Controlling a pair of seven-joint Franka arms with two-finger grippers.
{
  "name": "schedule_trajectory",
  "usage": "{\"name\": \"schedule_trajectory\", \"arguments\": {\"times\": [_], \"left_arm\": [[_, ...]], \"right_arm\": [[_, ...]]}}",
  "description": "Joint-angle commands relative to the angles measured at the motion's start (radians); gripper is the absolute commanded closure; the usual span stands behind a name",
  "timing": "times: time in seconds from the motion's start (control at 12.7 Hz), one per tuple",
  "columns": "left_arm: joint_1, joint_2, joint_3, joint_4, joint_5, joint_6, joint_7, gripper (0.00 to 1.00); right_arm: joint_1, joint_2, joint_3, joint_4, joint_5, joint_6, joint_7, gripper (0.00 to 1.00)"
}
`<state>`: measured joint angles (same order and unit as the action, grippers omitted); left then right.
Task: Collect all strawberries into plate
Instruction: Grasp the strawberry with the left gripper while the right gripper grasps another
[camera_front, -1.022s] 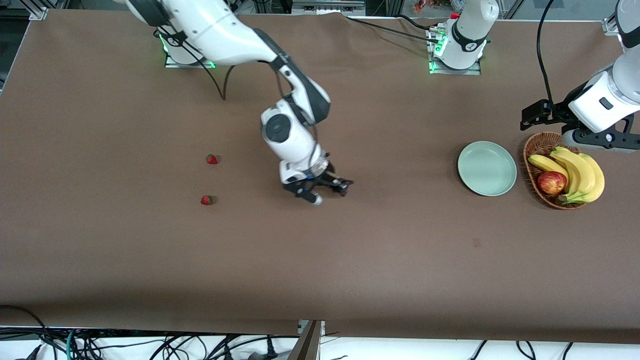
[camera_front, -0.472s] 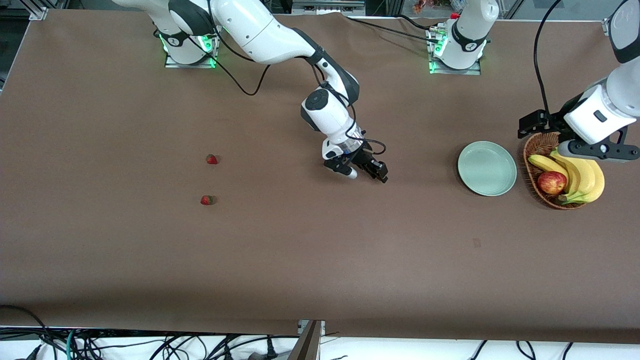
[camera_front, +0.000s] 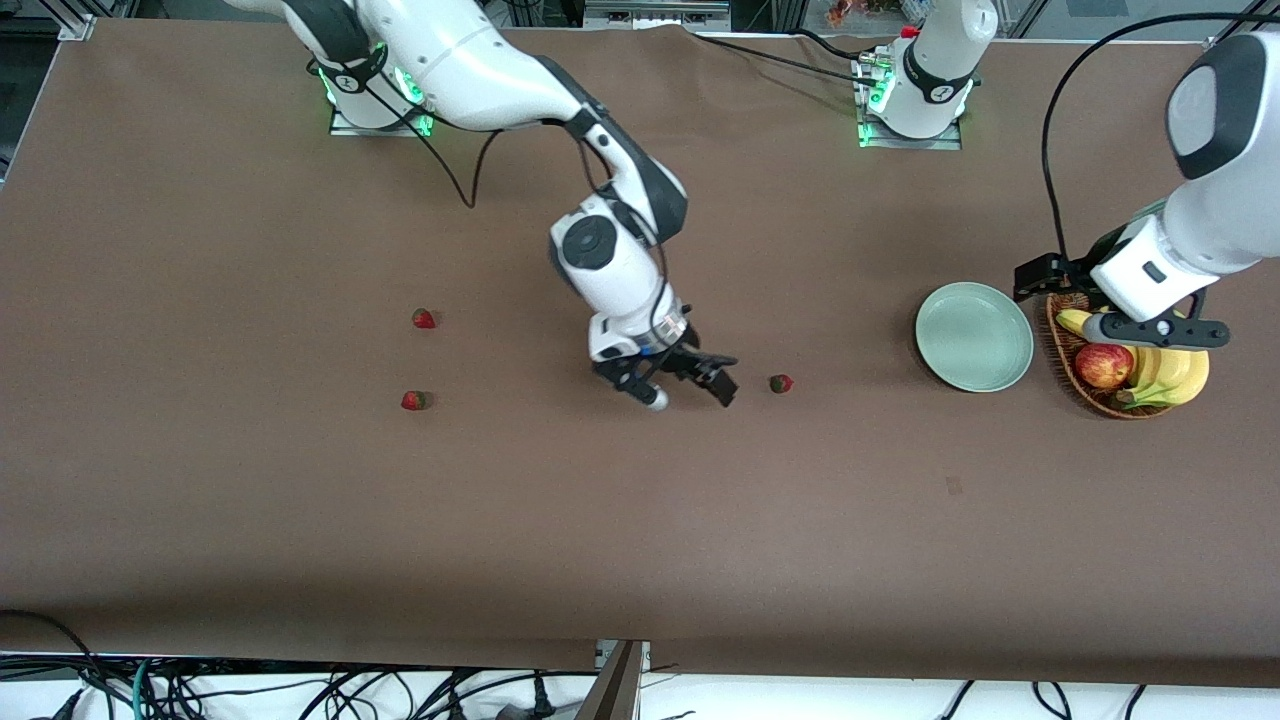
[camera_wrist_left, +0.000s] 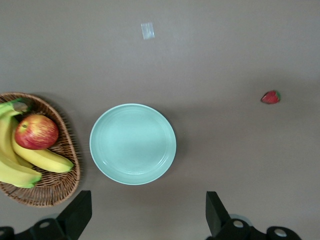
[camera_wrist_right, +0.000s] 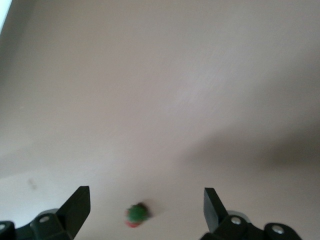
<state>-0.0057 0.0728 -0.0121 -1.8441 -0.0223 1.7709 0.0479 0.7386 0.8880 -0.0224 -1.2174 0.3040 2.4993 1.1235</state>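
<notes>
Worktop (camera_front: 300, 520): brown covering, one small pale rectangular patch (camera_wrist_left: 147, 30) on it; no readable writing, brand or label was visible on any item.

Strawberries, three, all lying on the worktop, none on the plate:
- Strawberry one (camera_front: 781, 383): between the right end effector and the plate, closer to the end effector, touching neither; its green cap showed in the right wrist view (camera_wrist_right: 136, 215).
- Strawberry two (camera_front: 424, 319): toward the right arm's end of the worktop.
- Strawberry three (camera_front: 414, 401): near strawberry two, nearer to the front camera.

Plate (camera_front: 975, 336): round, pale mint green, low rim, nothing on it; stood just beside the basket without clearly touching it.

Wicker basket (camera_front: 1062, 345): brown, at the left arm's end of the worktop; held a bunch of yellow bananas (camera_front: 1170, 365) and one red-yellow apple (camera_front: 1103, 365).

Right end effector (camera_front: 690, 385): low over the middle of the worktop, fingers spread apart, nothing between them; strawberry one lay near it toward the plate.

Left end effector (camera_wrist_left: 147, 217): hung over the basket's edge and the plate, fingers wide apart and holding nothing; the left arm was moving down.
</notes>
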Motion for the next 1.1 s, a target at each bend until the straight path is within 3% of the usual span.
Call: {"name": "schedule_trajectory", "arguments": {"times": [0.0,0.24,0.47,0.63,0.87,1.02], "left_arm": [[0.001,-0.042,-0.063,-0.116,-0.022,0.103,-0.078,0.00],[-0.008,-0.007,-0.185,-0.178,-0.022,0.246,-0.268,0.00],[-0.008,0.106,-0.333,-0.165,-0.016,0.414,-0.519,0.00],[-0.023,0.223,-0.394,-0.132,0.016,0.542,-0.673,0.00],[-0.066,0.425,-0.402,-0.014,0.285,0.581,-0.923,0.00],[-0.068,0.522,-0.416,0.026,0.370,0.620,-0.980,0.00]], "right_arm": [[-0.093,-0.090,-0.042,-0.030,-0.020,-0.236,-0.237,0.00],[-0.099,-0.124,-0.210,-0.101,-0.019,-0.368,-0.527,0.00],[-0.099,-0.168,-0.329,-0.250,-0.013,-0.343,-0.795,0.00],[-0.099,-0.173,-0.372,-0.341,-0.013,-0.288,-0.866,0.00],[-0.100,-0.184,-0.406,-0.425,-0.003,-0.254,-0.938,0.00],[-0.110,-0.192,-0.406,-0.464,0.026,-0.254,-0.939,0.02]]}}
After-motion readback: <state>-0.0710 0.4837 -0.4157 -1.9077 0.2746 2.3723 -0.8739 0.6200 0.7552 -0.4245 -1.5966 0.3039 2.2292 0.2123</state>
